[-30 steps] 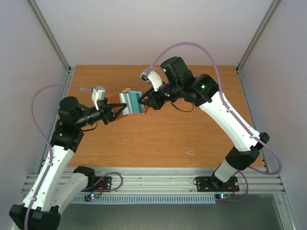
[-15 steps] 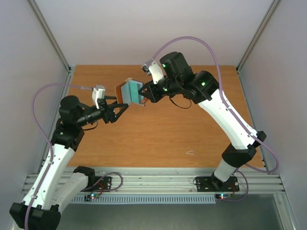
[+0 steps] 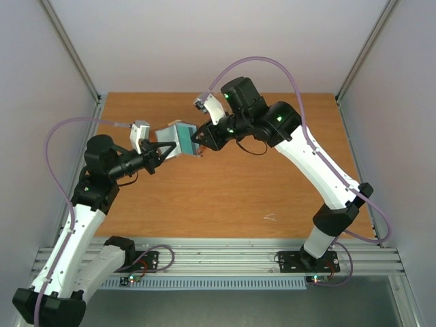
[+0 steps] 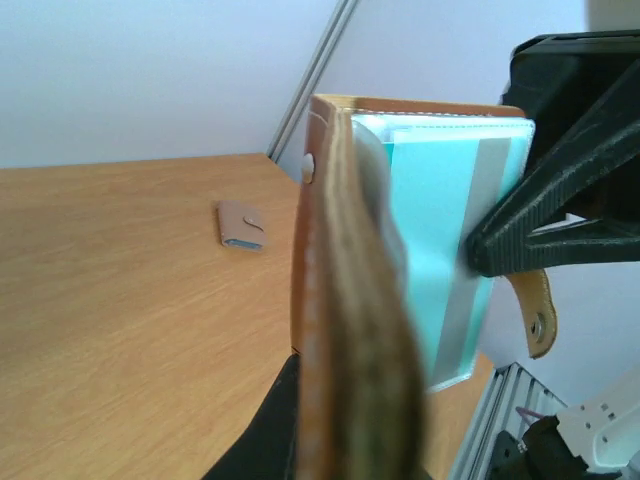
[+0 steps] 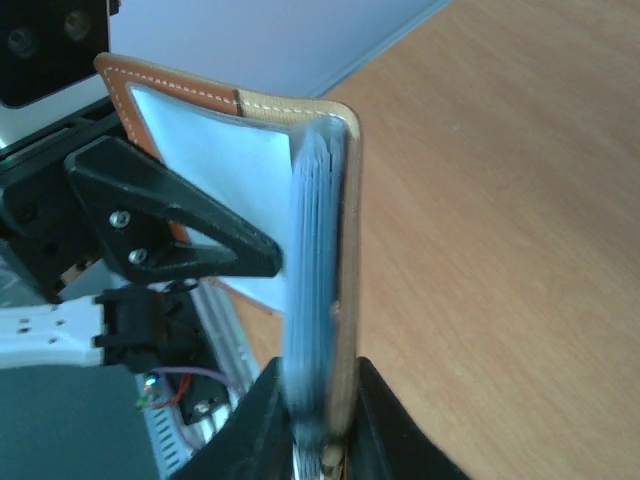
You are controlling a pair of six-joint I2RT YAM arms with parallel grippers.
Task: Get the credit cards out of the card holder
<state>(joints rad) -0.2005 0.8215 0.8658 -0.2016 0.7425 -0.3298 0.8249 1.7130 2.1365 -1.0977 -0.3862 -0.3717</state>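
The card holder (image 3: 178,136) hangs open in the air over the far left of the table, held between both arms. My right gripper (image 3: 199,141) is shut on its back cover and the stack of sleeves (image 5: 310,280), seen edge-on in the right wrist view. My left gripper (image 3: 162,150) is shut on the other brown cover (image 4: 350,300), with one black finger (image 5: 170,225) lying against the pale lining (image 5: 215,165). A teal-green credit card (image 4: 435,230) sits in the front sleeve. The other credit cards are hidden in the stack.
A small taupe snap-tab pouch (image 4: 242,225) lies on the wooden table (image 3: 238,191) far behind the holder. Grey walls and metal posts (image 3: 71,51) border the table at the back corners. An aluminium rail (image 3: 225,262) runs along the near edge.
My left gripper shut on the holder's cover. The right arm swung the holder slightly left and tilted it toward the left gripper.
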